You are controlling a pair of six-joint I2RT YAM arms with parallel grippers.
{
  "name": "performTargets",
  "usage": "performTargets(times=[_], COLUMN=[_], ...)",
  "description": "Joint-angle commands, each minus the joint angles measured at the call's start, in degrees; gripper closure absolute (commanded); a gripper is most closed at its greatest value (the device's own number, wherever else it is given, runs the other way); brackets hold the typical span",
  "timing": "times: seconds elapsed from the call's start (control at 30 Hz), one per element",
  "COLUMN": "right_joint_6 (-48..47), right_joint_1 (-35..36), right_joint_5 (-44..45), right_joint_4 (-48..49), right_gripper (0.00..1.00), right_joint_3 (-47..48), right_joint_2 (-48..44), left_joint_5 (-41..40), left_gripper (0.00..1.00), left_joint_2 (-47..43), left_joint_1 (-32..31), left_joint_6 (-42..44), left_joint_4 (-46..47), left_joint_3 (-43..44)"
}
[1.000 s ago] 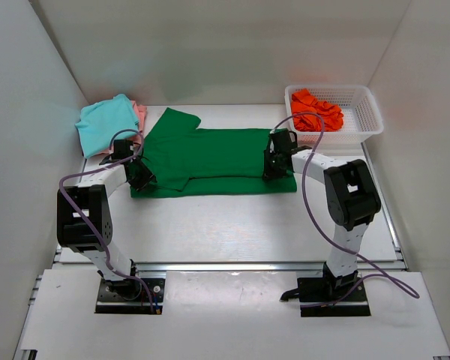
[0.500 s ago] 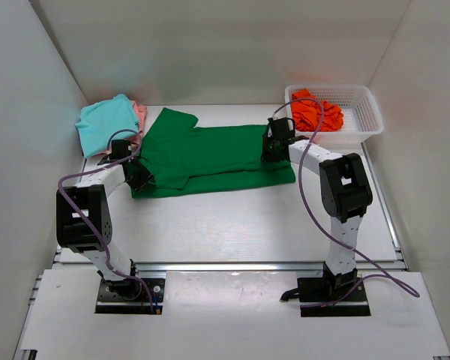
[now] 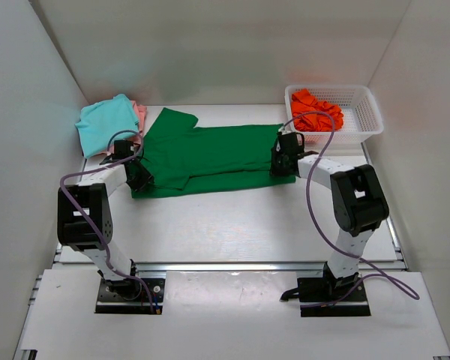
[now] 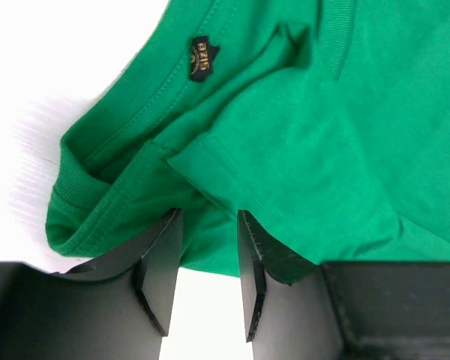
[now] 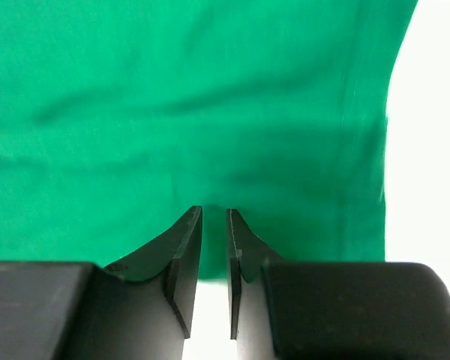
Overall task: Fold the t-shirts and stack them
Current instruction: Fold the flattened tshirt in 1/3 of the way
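Observation:
The dark green t-shirt (image 3: pixel 210 154) lies spread across the middle of the table, with one sleeve folded in. My left gripper (image 3: pixel 140 178) sits at its collar end. In the left wrist view the jaws (image 4: pixel 210 217) stand open over the shirt's edge (image 4: pixel 322 135), and bare table shows between them. My right gripper (image 3: pixel 283 163) is at the hem on the right. Its jaws (image 5: pixel 214 211) stand a narrow gap apart over the flat green cloth (image 5: pixel 172 97). A teal t-shirt (image 3: pixel 105 124) lies on a pale pink one (image 3: pixel 140 114) at the back left. The orange t-shirt (image 3: pixel 315 109) is in the basket.
The white mesh basket (image 3: pixel 360 135) stands at the back right, close behind my right arm. White walls close in the table on the left, back and right. A small black label (image 4: pixel 200 65) marks the inside of the green collar.
My right gripper swung toward the back, then came back to the hem and opened slightly. The shirt's right edge shifted a little away from me. The left arm stayed still.

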Motion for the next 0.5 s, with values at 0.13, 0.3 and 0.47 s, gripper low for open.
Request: performTargets(times=[0.13, 0.3, 0.47], right_joint_6=[-0.49, 0.91, 4.6], right_joint_1=[-0.66, -1.54, 0.04], right_joint_5=[-2.33, -3.31, -3.4], right_joint_4=[-1.81, -7.61, -14.91], right_gripper=[0.85, 0.9, 0.95], right_joint_3=[-6.66, -9.82, -15.44], right_joint_2=[-2.53, -5.32, -12.44], left_joint_5=[-1.61, -1.08, -1.52], left_gripper=[0.53, 0.53, 0.53], left_joint_2=[6.8, 0.92, -6.19], left_joint_1=[-4.21, -4.75, -4.92], left_joint_6=[-1.27, -1.8, 0.47], left_joint_4=[-5.93, -5.85, -11.37], left_joint_3=[2.44, -5.1, -9.16])
